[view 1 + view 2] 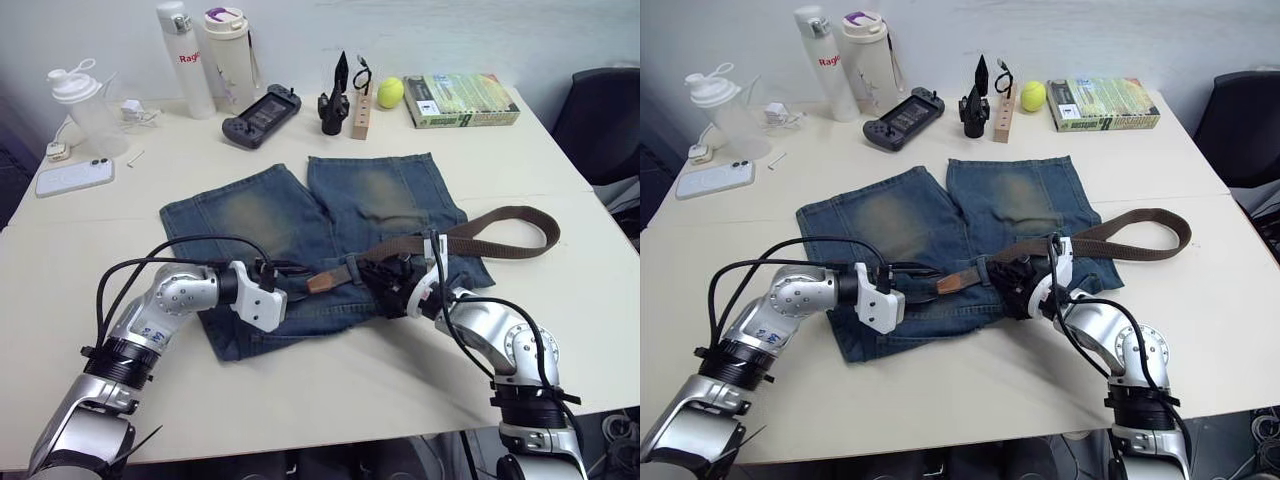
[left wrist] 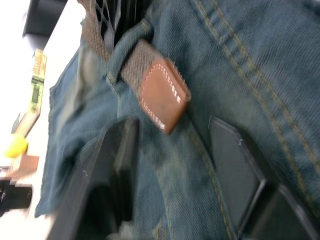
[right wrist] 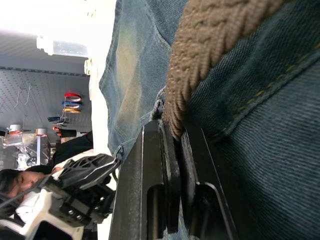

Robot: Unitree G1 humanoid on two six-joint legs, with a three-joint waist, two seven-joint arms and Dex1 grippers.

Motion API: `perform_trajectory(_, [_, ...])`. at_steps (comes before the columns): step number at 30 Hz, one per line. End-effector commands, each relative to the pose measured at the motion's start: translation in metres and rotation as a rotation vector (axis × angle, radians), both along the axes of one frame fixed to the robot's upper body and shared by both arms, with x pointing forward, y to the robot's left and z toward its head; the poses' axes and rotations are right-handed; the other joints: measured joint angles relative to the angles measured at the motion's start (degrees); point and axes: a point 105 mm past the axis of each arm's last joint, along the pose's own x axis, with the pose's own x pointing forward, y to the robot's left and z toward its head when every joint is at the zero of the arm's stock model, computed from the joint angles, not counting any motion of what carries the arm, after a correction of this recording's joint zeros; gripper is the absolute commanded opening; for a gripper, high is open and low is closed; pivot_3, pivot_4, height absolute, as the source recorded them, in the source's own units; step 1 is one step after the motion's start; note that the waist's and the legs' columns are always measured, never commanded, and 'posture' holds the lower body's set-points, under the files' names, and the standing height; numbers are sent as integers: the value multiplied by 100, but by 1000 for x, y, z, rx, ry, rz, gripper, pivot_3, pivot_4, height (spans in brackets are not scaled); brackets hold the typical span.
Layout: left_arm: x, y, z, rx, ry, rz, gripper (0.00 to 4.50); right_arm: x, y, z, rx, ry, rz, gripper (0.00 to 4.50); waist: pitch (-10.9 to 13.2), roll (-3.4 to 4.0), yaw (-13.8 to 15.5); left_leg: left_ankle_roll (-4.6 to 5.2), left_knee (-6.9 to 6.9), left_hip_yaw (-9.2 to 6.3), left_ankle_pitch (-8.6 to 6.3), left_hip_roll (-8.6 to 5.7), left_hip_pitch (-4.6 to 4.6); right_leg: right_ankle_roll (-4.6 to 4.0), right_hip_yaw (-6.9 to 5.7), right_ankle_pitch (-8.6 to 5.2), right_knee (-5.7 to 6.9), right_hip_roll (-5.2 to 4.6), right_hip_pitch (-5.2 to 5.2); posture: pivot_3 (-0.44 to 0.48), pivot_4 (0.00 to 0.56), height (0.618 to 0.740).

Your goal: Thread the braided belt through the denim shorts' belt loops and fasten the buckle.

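Note:
The denim shorts (image 1: 330,235) lie flat on the table, waistband toward me. The braided belt (image 1: 500,240) curls in a loop off the right edge of the shorts and runs back along the waistband. Its tan tip (image 2: 162,95) pokes out from under a belt loop (image 2: 127,47) near the middle. My left gripper (image 1: 295,270) is open, with one finger (image 2: 117,165) on each side of the tip and neither touching it. My right gripper (image 1: 385,278) is shut on the braided strap (image 3: 210,50) at the waistband. The buckle is hidden.
Along the far edge of the table stand two bottles (image 1: 185,60), a shaker cup (image 1: 85,105), a phone (image 1: 75,177), a game controller (image 1: 262,115), a wooden block (image 1: 361,115), a yellow ball (image 1: 390,92) and a book (image 1: 462,100). A black chair (image 1: 605,120) is at the right. A person (image 3: 15,185) sits beyond.

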Motion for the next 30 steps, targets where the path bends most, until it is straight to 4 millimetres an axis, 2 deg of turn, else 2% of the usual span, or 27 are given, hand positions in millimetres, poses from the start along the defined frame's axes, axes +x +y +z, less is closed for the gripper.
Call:
perform_trajectory(1, [2, 1, 5, -15, -42, -11, 4190, -2, 1, 6, 17, -24, -4, 0, 0, 0, -1, 0, 0, 0, 0, 0, 1, 0, 0, 0, 0, -1, 1, 0, 150, 724])
perform_trajectory(2, [3, 2, 4, -9, -52, -8, 4442, -2, 1, 6, 19, -25, -8, 0, 0, 0, -2, 0, 0, 0, 0, 0, 1, 0, 0, 0, 0, -1, 1, 0, 150, 724])
perform_trajectory(10, [9, -11, 4, -11, -150, -40, 4442, -1, 2, 6, 29, -34, -29, 0, 0, 0, 5, 1, 2, 0, 0, -1, 1, 0, -4, 0, 2, 1, 3, 0, 150, 724])
perform_trajectory(14, [12, -21, 13, -53, -192, -43, 4442, -2, 3, 6, 34, -40, -30, 0, 0, 0, 10, 1, 3, -1, 0, -1, 1, 0, -5, 0, 4, 1, 3, 0, 150, 724])
perform_trajectory(17, [11, -22, 17, -69, -204, -52, 4442, -2, 3, 7, 37, -42, -30, 0, 0, 0, -2, 1, 3, -1, 0, -1, 1, 0, -6, 0, 4, 1, 3, 0, 150, 724])
perform_trajectory(20, [9, -20, 21, -74, -212, -62, 3597, -2, 3, 7, 39, -42, -30, 0, 0, 0, -7, 1, 1, -2, 0, 1, 1, 0, -9, 0, 4, 1, 1, 0, 150, 724])
perform_trajectory(24, [8, -10, 15, -11, -202, -50, 1907, -2, 3, 8, 44, -44, -32, 0, 0, 0, -5, 1, 1, -1, 0, 1, 1, 0, -8, 0, 3, 1, 2, 0, 150, 724])
perform_trajectory(27, [7, -11, 16, -1, -204, -55, 626, -3, 4, 8, 46, -45, -31, 0, 0, 0, -4, 1, 1, -1, 0, 1, 1, 0, -9, 0, 3, 1, 1, 0, 150, 724])
perform_trajectory(30, [5, -14, 20, -7, -212, -65, 626, -3, 5, 8, 44, -46, -29, 0, 0, 0, 0, 1, 1, -1, 0, 1, 0, 0, -8, 0, 3, 0, 2, 0, 150, 724])
